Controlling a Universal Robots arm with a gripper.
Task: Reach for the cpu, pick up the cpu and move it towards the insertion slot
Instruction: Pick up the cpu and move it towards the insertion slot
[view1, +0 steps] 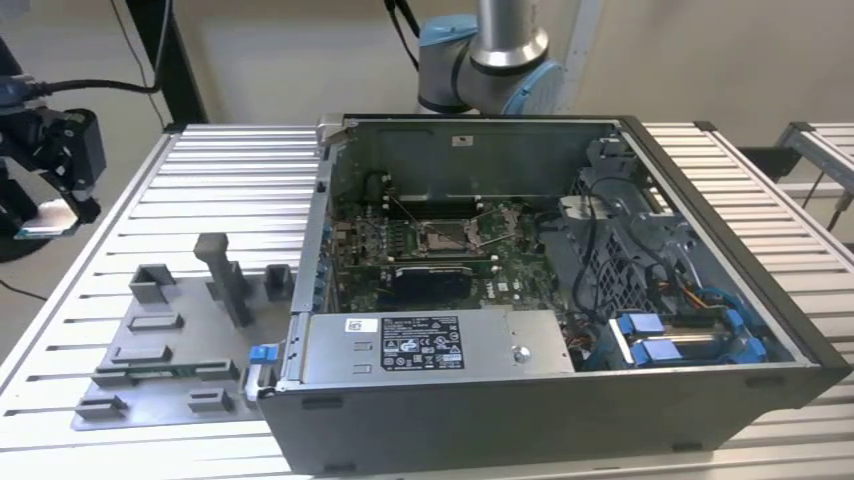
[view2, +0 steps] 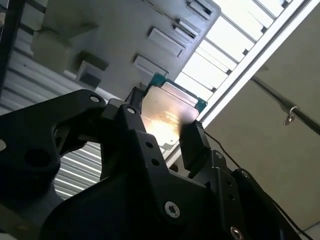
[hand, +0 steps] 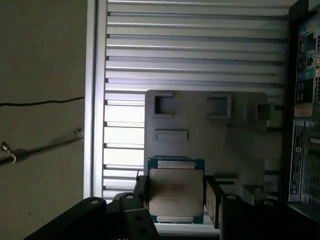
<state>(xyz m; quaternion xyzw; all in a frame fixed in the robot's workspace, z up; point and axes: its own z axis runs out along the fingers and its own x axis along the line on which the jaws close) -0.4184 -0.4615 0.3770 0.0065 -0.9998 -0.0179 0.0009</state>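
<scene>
My gripper (view1: 56, 190) hangs at the exterior view's far left, past the table's edge, shut on the cpu (view1: 43, 219). In both wrist views the cpu (hand: 176, 192) (view2: 170, 111) is a flat square chip with a silvery top and a teal rim, clamped by its sides between my two black fingers (hand: 213, 197) and held up off the table. The insertion slot (view1: 447, 236) is the square metal-framed socket on the green board inside the open computer case (view1: 561, 400), far off toward the exterior view's right of my gripper.
A grey fixture plate (view1: 160, 345) (hand: 210, 130) with raised blocks lies on the ribbed metal table (view1: 240, 170), between my gripper and the case. The case's wall (view1: 314, 240) stands beside the plate. The arm's base (view1: 487, 60) rises behind the case.
</scene>
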